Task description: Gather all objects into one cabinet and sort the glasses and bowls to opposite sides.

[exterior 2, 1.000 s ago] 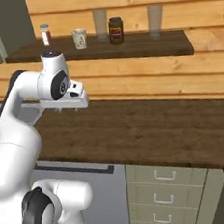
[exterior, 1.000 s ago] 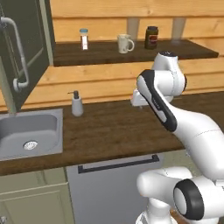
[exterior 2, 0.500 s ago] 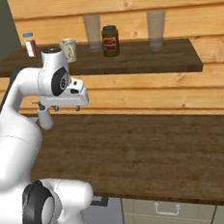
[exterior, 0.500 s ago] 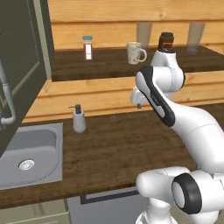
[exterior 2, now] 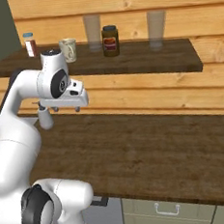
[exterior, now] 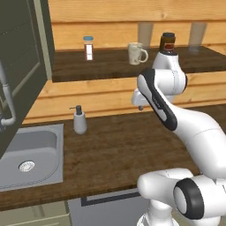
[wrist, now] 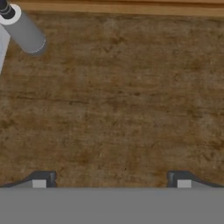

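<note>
Dark finger tips stand at the bottom of the hand view, far apart toward the left and right corners: the gripper [wrist: 111,181] is spread wide with nothing between its jaws. It points down at the bare brown wooden counter [wrist: 122,100]. In the upper left corner of that view lies the grey soap dispenser [wrist: 24,29], seen from above, next to a sliver of the pale sink.

In the left base view the white arm bends through the middle and right of the frame, its hand [exterior: 140,98] held above the counter, near the centre. The soap dispenser [exterior: 79,120] stands left of centre on the counter, just beside the grey sink [exterior: 26,150] at the lower left. The olive-grey cabinet door [exterior: 17,66] with its long grey bar handle [exterior: 5,99] fills the left edge.

Along the top of the frame runs a dark wooden shelf [exterior: 110,68]. On it stand a small bottle with a red label [exterior: 88,47], a pale mug [exterior: 137,53], a dark jar [exterior: 167,43] partly behind the arm, and two clear tall glasses [exterior: 145,35], the second at the upper right [exterior: 197,37].

In the right base view the same shelf crosses the upper part; the glasses [exterior 2: 92,32] stand on either side of the jar [exterior 2: 110,39], well apart from each other.
</note>
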### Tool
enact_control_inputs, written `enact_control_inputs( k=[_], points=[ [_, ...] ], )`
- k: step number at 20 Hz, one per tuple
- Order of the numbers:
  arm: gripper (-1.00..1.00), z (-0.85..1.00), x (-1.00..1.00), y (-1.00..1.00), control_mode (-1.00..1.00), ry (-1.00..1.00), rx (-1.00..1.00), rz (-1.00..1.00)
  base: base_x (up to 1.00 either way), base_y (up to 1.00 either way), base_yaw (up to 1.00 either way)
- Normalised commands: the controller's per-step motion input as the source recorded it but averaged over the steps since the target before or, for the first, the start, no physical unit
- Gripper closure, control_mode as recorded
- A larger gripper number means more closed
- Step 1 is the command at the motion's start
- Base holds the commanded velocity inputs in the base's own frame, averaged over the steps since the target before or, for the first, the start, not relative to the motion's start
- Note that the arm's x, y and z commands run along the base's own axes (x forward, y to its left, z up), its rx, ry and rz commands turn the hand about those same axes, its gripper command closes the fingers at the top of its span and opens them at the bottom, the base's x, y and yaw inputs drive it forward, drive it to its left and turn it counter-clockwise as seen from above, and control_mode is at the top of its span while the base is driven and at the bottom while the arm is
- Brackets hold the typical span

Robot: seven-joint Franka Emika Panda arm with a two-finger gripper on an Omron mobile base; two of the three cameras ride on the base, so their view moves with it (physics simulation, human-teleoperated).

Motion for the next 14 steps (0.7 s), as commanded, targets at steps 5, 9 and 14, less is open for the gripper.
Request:
enact_control_inputs(
  k=[5,9,14],
  points=[
    [-1.0,0.0,0.0,0.0,1.0,0.0,0.0,0.0,0.45,-0.03,-0.01],
    [-1.0,0.0,0.2,-0.03,-1.0,0.0,0.0,0.0,0.06,-0.01,0.0],
    [-1.0,0.0,0.1,-0.01,-1.0,0.0,0.0,0.0,0.0,0.0,0.0]
  ],
)
